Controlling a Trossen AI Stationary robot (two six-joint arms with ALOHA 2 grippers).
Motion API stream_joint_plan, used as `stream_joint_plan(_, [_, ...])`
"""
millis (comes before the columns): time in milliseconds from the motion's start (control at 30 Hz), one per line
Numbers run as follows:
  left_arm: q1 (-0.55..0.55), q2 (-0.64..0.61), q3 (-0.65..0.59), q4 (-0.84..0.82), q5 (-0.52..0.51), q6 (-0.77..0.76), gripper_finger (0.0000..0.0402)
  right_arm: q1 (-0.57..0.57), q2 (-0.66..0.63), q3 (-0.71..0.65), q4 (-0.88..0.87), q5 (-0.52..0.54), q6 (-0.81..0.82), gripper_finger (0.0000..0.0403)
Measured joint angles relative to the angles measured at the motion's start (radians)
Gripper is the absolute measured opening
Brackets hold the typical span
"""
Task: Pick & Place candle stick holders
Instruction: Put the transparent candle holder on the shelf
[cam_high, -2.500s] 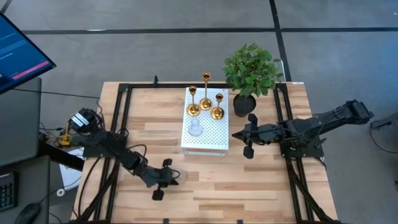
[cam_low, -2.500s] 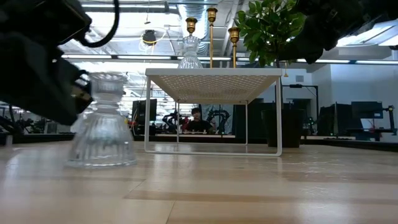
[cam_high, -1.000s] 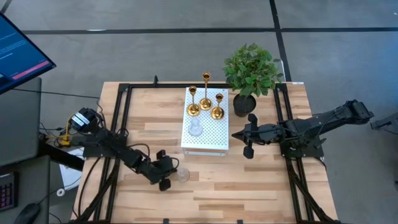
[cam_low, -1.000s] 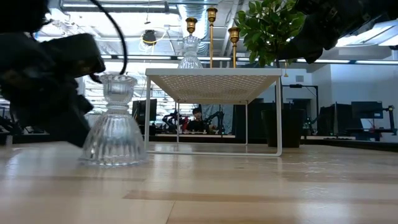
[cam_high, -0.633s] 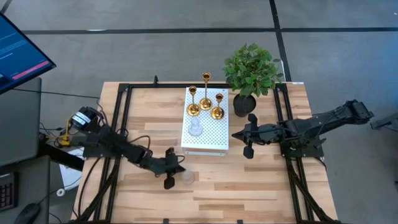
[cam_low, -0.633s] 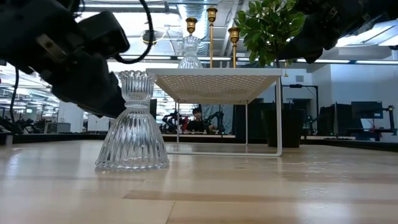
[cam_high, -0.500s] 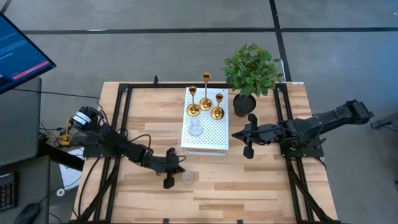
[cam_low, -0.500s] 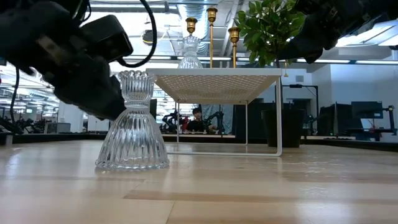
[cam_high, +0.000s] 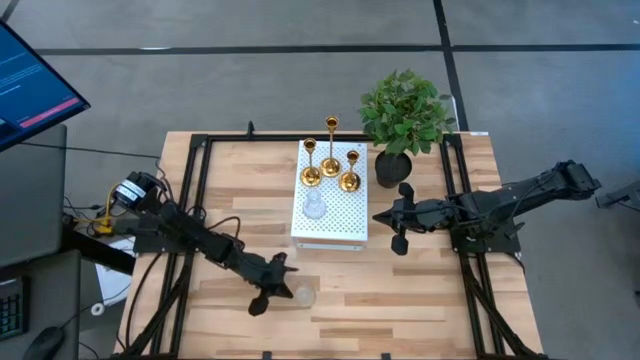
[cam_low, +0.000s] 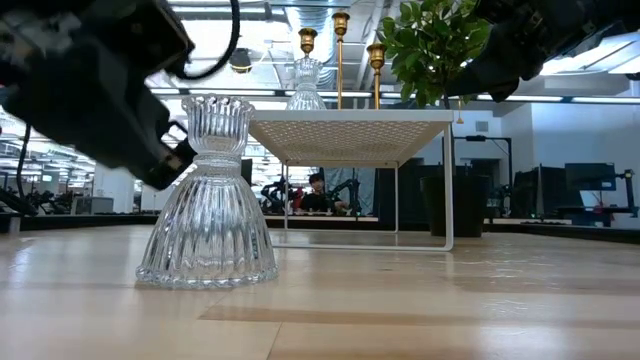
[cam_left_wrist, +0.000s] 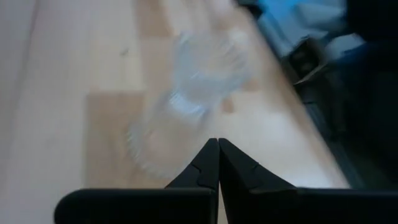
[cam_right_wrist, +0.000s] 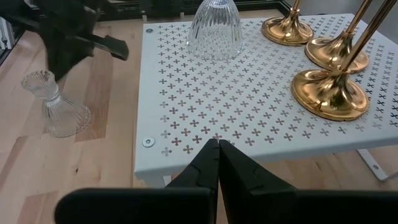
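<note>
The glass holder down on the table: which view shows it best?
The low view: the glass holder stands upright, large and sharp. The high view shows a faint speck, the right wrist view shows it small, the left wrist view blurs it.

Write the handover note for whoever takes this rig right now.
Left end effector: shut, empty, beside the glass holder on the table, which stands upright.
Right end effector: shut, empty, waiting right of the white perforated stand.
On the stand: three gold holders and the second glass holder.
Left: whether the table holder goes onto the stand is unclear.
</note>
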Motion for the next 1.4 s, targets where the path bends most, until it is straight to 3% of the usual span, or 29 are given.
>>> stream_joint_plan(133, [-0.002, 0.0, 0.0, 0.067, 0.074, 0.029, 0.0002, 0.0, 0.0, 0.0, 0.0, 0.0, 0.0, 0.0])
stream_joint_plan(567, [0.06, 0.018, 0.003, 0.082, 0.099, 0.044, 0.0002, 0.0, 0.0, 0.0, 0.0, 0.0, -0.001, 0.0])
stream_joint_plan(1133, [0.125, 0.223, 0.182, 0.147, 0.143, 0.197, 0.0002, 0.0, 0.0, 0.0, 0.003, 0.0, -0.002, 0.0])
stream_joint_plan(1400, [0.177, 0.331, 0.273, 0.231, 0.218, 0.235, 0.0004, 0.0, 0.0, 0.0, 0.004, 0.0, -0.003, 0.0])
